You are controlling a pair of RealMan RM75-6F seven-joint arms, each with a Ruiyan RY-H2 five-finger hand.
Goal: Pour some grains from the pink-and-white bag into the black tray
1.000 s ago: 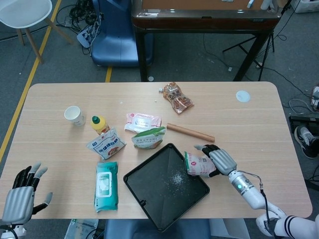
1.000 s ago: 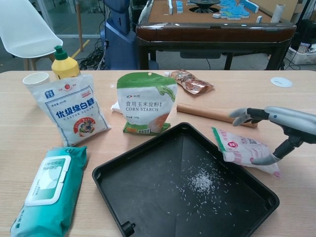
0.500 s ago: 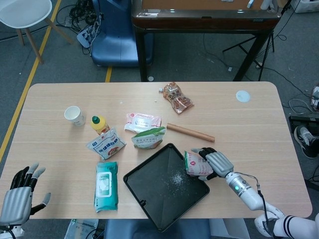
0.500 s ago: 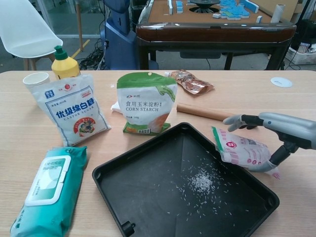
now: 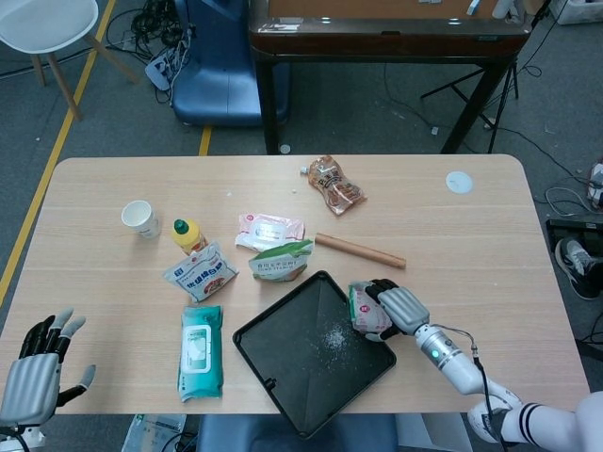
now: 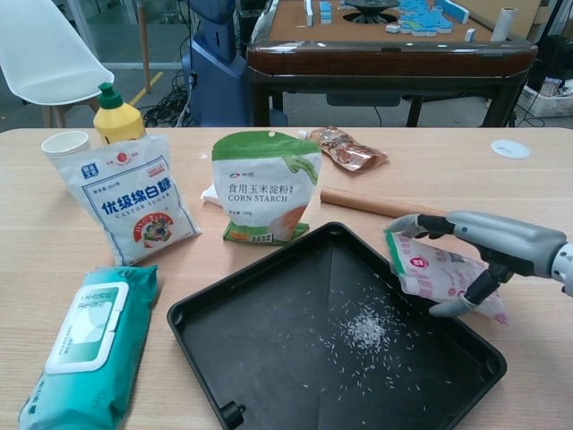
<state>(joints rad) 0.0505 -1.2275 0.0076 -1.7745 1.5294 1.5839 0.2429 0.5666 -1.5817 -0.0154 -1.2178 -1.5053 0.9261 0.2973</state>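
The pink-and-white bag (image 6: pixel 440 273) lay at the right edge of the black tray (image 5: pixel 283 372), its open end turned toward the tray so that any grains leaving it would fall inside. A small heap of white grains (image 6: pixel 365 330) sat near the middle of the tray, with loose grains scattered around it, which suggests that part of the pour was already done.

The right hand (image 6: pixel 488 251) was placed over the bag, its fingers arched across the top and its thumb reaching under the lower edge. The fingers appeared not yet to be closed on the bag, though from the chest view it could not be confirmed whether they bore on it. This position placed the hand behind the bag's mouth, with the fingertips reaching over the bag's green-edged end.

The left hand (image 5: pixel 40 372) hung off the near left corner of the table (image 5: pixel 471 235), fingers apart and holding nothing, well clear of the work.

Behind the tray stood a corn starch pouch (image 6: pixel 266 186) and a sugar bag (image 6: pixel 130 199), both upright. A pack of wet wipes (image 6: pixel 85 333) lay flat to the left of the tray. A wooden rolling pin (image 5: pixel 360 251) lay just beyond the bag, apart from it.

The next move would likely call for closing the hand on the bag and lifting it.
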